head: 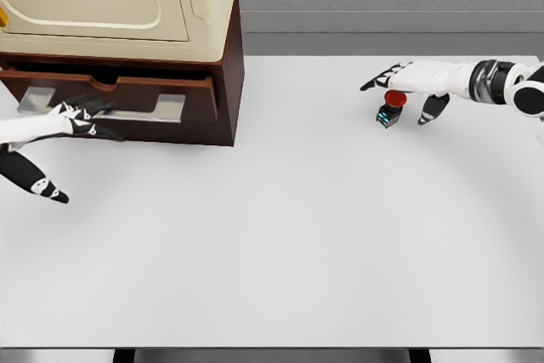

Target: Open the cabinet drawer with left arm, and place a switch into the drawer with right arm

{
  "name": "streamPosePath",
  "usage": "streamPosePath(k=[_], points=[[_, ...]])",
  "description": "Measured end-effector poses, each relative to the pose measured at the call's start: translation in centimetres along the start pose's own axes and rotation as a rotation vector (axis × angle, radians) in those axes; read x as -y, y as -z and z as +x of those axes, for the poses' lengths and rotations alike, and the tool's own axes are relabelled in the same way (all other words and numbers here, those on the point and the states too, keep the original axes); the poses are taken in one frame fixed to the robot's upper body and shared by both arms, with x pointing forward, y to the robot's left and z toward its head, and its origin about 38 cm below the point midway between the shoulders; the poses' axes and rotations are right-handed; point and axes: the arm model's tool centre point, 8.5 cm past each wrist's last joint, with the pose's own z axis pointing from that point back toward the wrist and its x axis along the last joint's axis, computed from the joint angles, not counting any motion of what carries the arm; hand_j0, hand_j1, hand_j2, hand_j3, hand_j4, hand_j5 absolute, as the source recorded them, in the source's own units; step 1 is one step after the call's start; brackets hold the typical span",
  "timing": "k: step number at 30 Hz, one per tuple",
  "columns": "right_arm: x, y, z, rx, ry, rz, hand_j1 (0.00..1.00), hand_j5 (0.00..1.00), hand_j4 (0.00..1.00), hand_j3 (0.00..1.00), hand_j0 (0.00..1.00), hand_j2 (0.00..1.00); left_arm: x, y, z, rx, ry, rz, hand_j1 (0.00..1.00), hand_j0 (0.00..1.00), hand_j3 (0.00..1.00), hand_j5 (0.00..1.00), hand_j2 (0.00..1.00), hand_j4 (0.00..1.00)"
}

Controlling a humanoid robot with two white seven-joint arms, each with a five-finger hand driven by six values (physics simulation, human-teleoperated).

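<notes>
Switch, boxy with round red cap, sits under the right hand's spread fingers.

The table lies bare across its whole middle and front, so a hand could sweep freely between the cabinet at the far left and the switch at the far right. The cabinet blocks the back-left corner, its drawer standing slightly out from the front, with the left hand across the silver handle. The right hand hangs just over the switch, closing the way in from above, while the switch's left and near sides stay clear.
</notes>
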Motion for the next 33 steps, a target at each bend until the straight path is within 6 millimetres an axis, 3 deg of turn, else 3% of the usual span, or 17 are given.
streamPosePath(k=[22, 24, 25, 33], points=[[0.1, 0.4, 0.0, -0.01, -0.011, 0.013, 1.0, 1.0, 1.0, 1.0, 1.0, 1.0, 1.0, -2.4, 0.2, 0.052, 0.102, -0.083, 1.0, 1.0, 1.0, 1.0, 1.0, 1.0], [0.1, 0.4, -0.1, -0.013, -0.01, 0.015, 0.97, 0.97, 0.97, 0.97, 0.97, 0.97, 1.0, -2.6, 0.2, 0.055, 0.111, -0.086, 1.0, 1.0, 1.0, 1.0, 1.0, 1.0], [0.1, 0.5, -0.2, -0.015, -0.009, 0.016, 0.9, 0.9, 0.9, 0.9, 0.9, 0.9, 1.1, -2.7, 0.2, 0.059, 0.109, -0.093, 1.0, 1.0, 1.0, 1.0, 1.0, 1.0], [0.1, 0.5, -0.3, -0.019, -0.005, 0.019, 0.92, 0.92, 0.92, 0.92, 0.92, 0.92, 1.0, -3.8, 0.4, 0.09, 0.129, -0.075, 1.0, 1.0, 1.0, 1.0, 1.0, 1.0]])
